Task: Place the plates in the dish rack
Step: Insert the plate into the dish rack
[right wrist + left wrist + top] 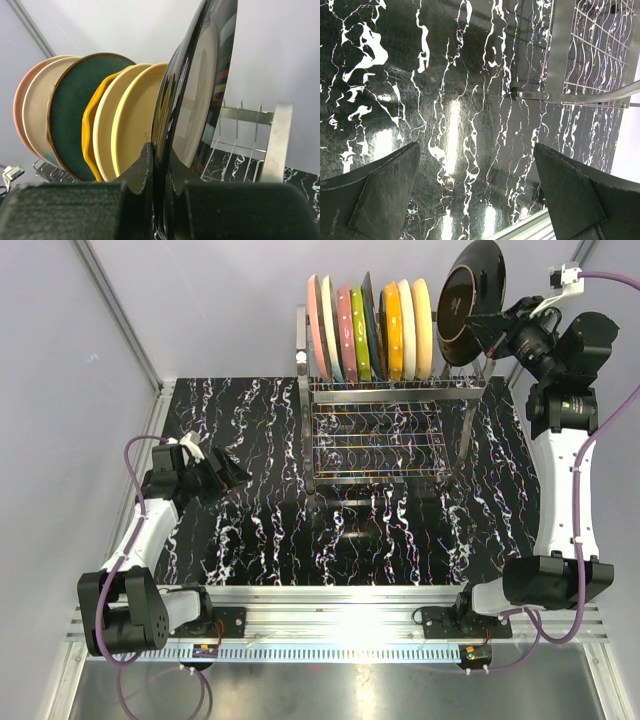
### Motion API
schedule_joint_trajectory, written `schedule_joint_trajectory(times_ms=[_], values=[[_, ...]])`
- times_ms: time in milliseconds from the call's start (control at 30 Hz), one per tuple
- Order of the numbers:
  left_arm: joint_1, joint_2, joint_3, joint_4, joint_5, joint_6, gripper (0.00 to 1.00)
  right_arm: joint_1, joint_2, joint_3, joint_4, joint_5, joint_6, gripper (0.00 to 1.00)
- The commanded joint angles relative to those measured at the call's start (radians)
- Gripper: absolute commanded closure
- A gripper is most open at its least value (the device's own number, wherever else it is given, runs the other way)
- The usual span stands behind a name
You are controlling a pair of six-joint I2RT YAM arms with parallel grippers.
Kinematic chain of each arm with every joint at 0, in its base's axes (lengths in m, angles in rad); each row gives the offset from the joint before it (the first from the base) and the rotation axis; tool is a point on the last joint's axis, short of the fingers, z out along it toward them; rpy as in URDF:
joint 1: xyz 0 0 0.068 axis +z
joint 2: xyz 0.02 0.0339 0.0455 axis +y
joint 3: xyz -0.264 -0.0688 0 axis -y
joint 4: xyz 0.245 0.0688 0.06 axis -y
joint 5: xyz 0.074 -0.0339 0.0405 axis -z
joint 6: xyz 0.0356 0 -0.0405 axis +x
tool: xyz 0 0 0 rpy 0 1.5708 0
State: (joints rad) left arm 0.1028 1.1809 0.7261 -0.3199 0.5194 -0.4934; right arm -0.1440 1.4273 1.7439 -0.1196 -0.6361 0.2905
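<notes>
As the right end effector (161, 172) grips it, black plate (471, 300) stands edgewise

Premises present as a robotics laboratory test cell. Two robot arms, the left arm (150, 530) and the right arm (565, 480), are bolted to an aluminium rail (330, 605) at the near edge of a table (250, 530) with a black marble-pattern top. Plain pale wall panels (60, 390) enclose the bench on its left, far and right sides, joined by bare metal struts (115, 310). Purple cables (610, 278) run exposed along the arms and below their bases. Household items noted: a wire dish rack (380, 430) and a row of plates (370, 330), standing on the bench.
</notes>
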Motion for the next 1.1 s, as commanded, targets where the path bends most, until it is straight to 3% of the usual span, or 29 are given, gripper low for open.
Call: schedule_joint_trajectory(times_ms=[0, 433, 933, 1067], values=[[-0.003, 0.006, 0.013, 0.039, 0.033, 0.015, 0.01, 0.000, -0.019, 0.034, 0.233, -0.068, 0.021, 1.00], [-0.003, 0.017, 0.013, 0.045, 0.047, 0.012, 0.01, 0.000, -0.002, 0.008, 0.150, -0.062, -0.091, 0.98], [-0.003, 0.026, 0.016, 0.054, 0.065, 0.006, 0.01, 0.004, 0.022, -0.018, 0.159, -0.065, -0.105, 0.94], [-0.003, 0.029, 0.016, 0.056, 0.071, 0.003, 0.01, 0.037, 0.036, 0.015, 0.078, -0.025, -0.183, 0.93]])
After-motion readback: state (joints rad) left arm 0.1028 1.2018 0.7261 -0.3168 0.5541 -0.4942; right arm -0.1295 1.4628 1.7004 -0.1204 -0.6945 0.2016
